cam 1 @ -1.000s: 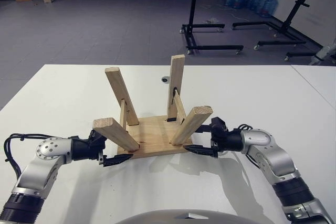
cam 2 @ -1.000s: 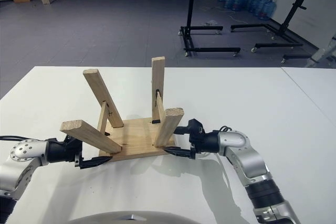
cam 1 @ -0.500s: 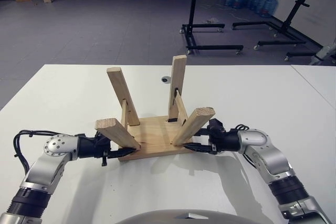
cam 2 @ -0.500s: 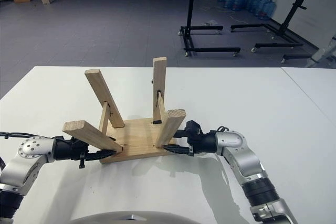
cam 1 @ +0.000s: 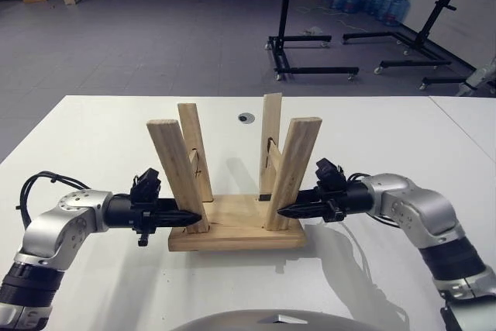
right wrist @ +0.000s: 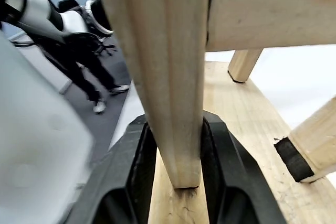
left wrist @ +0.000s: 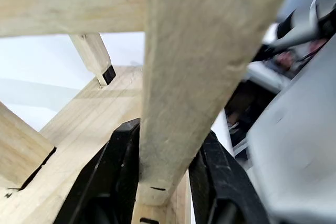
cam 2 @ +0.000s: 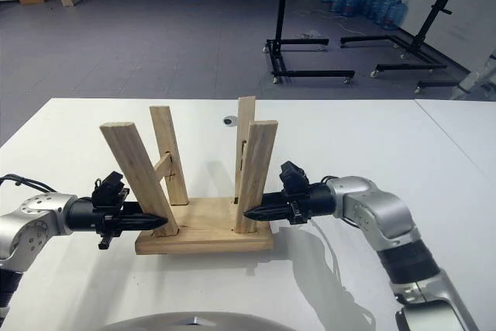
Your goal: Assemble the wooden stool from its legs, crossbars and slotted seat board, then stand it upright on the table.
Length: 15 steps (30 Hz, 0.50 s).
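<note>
Two matching holds: left gripper [cam 1: 192, 218] clamped the left near leg [cam 1: 175, 170] low, right gripper [cam 1: 284, 212] the right near leg [cam 1: 295, 162], seat board [cam 1: 232, 232] tilted with its near edge off the table [cam 1: 93, 137], probably readying the flip upright.

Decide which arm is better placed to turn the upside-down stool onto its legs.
Neither clearly: the left jaws clamp the near left leg at its base, the right jaws the near right leg, mirrored over the seat board. Probably both together.
</note>
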Tool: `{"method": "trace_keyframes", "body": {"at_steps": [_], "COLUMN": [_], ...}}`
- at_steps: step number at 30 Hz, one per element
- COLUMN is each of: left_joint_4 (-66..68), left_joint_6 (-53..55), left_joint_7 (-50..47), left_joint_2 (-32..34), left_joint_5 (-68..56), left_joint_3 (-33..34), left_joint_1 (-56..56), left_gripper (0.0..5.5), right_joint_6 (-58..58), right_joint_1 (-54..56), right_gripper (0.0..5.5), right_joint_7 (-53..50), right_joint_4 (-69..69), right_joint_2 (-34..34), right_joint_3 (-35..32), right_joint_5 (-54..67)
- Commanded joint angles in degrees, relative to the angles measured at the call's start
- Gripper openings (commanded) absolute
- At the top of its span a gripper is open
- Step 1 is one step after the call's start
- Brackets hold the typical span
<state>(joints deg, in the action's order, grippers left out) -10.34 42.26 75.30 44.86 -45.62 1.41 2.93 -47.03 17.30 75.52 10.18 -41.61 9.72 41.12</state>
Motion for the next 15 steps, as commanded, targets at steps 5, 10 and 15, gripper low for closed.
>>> {"method": "trace_keyframes", "body": {"at_steps": [5,10,15], "left_joint_4": [-5.98,-5.40,-4.06], "left_joint_6": [15.33,19.96,22.21], "left_joint_7": [-10.22,-14.57,-17.45], "left_joint_2": [-3.08,-3.75,-3.77], "left_joint_5": [-11.54,-16.05,-17.92], "left_joint_3": [2.10,1.83,2.13], "left_joint_1": [-8.35,-11.87,-11.73], "left_gripper": [1.12,1.12,2.02], "right_joint_6": [-22.31,-24.55,-24.30], "right_joint_1": [16.96,19.43,20.24], "right_gripper": [1.01,1.01,1.01], "right_joint_7": [7.11,10.76,11.27], "right_joint_4": [-7.49,-9.79,-13.84], "right_joint_2": [-2.34,-3.86,-3.43], "right_joint_3": [12.52,16.82,17.87], "right_joint_5": [2.08,1.28,-0.03]}}
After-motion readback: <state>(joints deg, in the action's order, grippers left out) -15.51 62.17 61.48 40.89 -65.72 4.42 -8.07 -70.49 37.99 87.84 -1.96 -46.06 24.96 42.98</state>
